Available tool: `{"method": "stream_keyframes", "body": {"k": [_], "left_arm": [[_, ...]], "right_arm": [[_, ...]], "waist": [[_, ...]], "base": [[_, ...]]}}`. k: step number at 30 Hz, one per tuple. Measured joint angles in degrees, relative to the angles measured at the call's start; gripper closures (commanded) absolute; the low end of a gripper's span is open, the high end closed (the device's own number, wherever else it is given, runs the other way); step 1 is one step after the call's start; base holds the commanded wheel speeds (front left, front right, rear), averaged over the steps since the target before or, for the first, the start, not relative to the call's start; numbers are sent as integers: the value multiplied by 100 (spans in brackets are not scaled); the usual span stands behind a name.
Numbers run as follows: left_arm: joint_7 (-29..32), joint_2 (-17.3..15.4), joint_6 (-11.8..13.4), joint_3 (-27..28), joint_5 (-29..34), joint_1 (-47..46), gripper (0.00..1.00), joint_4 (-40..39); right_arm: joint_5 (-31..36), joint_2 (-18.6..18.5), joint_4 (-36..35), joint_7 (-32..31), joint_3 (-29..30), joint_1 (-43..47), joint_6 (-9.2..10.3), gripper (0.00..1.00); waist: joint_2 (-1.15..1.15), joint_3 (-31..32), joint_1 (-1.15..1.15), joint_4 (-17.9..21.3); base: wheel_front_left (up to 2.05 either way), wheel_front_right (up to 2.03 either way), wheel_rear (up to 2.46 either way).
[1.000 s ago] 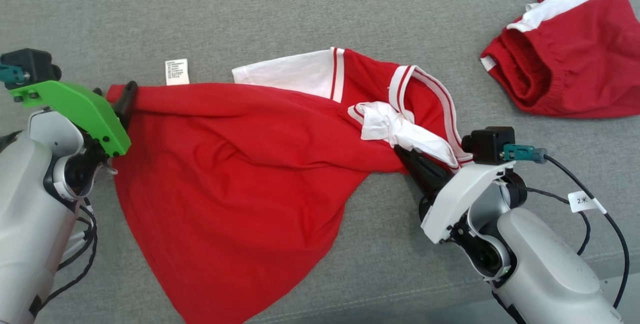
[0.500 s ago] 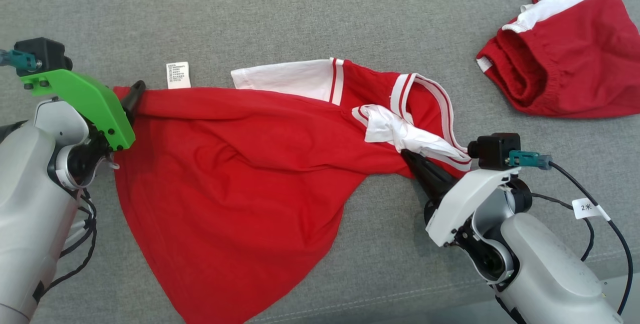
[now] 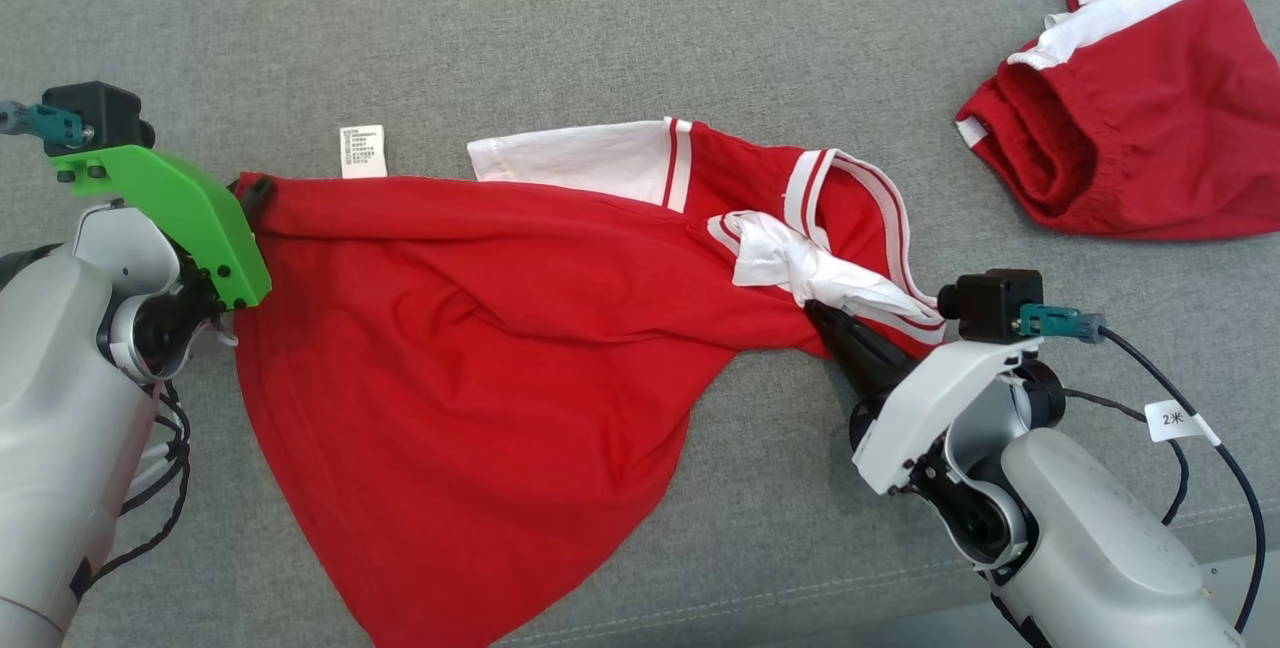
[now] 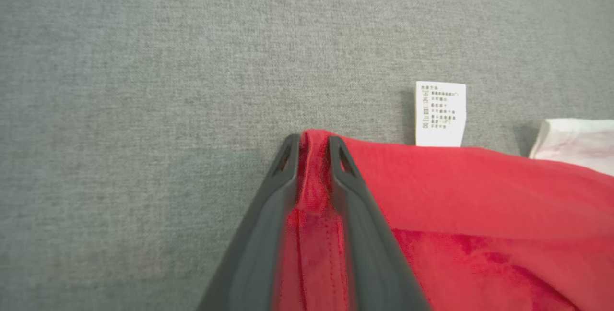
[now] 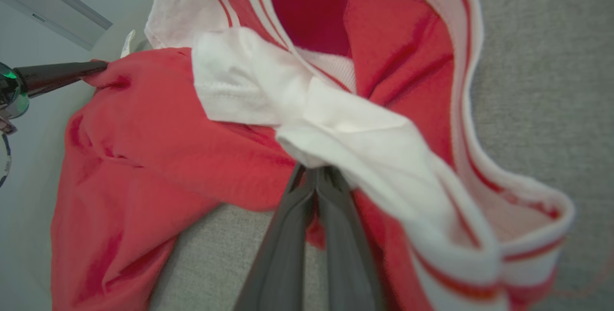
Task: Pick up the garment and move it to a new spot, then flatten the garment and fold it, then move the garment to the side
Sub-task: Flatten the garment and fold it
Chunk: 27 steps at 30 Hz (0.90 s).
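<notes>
The garment (image 3: 480, 328) is a red T-shirt with white sleeves and a striped collar, spread crumpled across the grey surface. At its left hem corner sits my left gripper (image 3: 255, 196), under a green mount. In the left wrist view the left gripper (image 4: 312, 145) has its two fingers pressed on a ridge of red cloth (image 4: 479, 196). My right gripper (image 3: 815, 313) is shut on the garment beside the bunched white sleeve. In the right wrist view the right gripper (image 5: 314, 174) has its tips buried under the white fold, with red cloth (image 5: 144, 133) to the left.
A second red piece with a white waistband (image 3: 1130, 128) lies bunched at the far right. The shirt's white care label (image 3: 362, 150) lies flat on the grey fabric surface (image 3: 600, 28). A black cable with a tag (image 3: 1175, 420) trails from my right wrist.
My left gripper's fingers have closed in on the shirt's hem corner. The right gripper keeps its hold by the sleeve. The view has shifted slightly.
</notes>
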<state>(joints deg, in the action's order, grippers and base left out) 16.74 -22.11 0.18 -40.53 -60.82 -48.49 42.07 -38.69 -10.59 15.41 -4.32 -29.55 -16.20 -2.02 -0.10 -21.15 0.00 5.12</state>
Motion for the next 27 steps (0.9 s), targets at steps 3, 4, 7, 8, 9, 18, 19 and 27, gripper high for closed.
{"method": "stream_keyframes", "body": {"k": [3, 4, 7, 8, 9, 18, 19, 27], "left_arm": [[-65, 4, -71, -7, 25, -27, 100, 31], [-75, 9, -76, -8, 60, -49, 100, 38], [-73, 53, -130, -9, 59, -118, 100, 88], [-73, 73, -176, -14, 59, -122, 100, 114], [-77, 97, -196, -16, 59, -122, 100, 140], [-651, 157, -475, 477, -107, -686, 100, -433], [-726, 145, -510, 553, -170, -749, 100, -580], [-1279, 78, -619, 822, -570, -3, 100, -1174]], "right_arm": [[-4, 10, 18, 18, 4, 0, 0, 100], [-8, 13, 25, 33, 4, 0, 0, 100], [-10, 22, 44, 35, 13, 0, 0, 100], [-10, 24, 54, 52, 15, 0, -1, 100], [-12, 27, 63, 54, 25, 0, -10, 100], [-26, -133, -49, 232, 393, -6, 90, 100], [-26, -152, -98, 243, 431, -13, 109, 100], [-25, -243, -145, 415, 468, 209, 119, 100]], "waist": [[0, 1, 0, 9], [0, 3, 0, 11], [0, 7, 0, 11], [0, 11, 0, 9], [0, 16, 0, 7], [0, 36, 0, -122], [0, 25, 0, -142], [0, 102, 0, -338]], "base": [[0, 0, 0], [0, 0, 0], [0, 0, 0], [0, 0, 0], [0, 0, 0], [0, 0, 0], [0, 0, 0], [0, 0, 0]]}}
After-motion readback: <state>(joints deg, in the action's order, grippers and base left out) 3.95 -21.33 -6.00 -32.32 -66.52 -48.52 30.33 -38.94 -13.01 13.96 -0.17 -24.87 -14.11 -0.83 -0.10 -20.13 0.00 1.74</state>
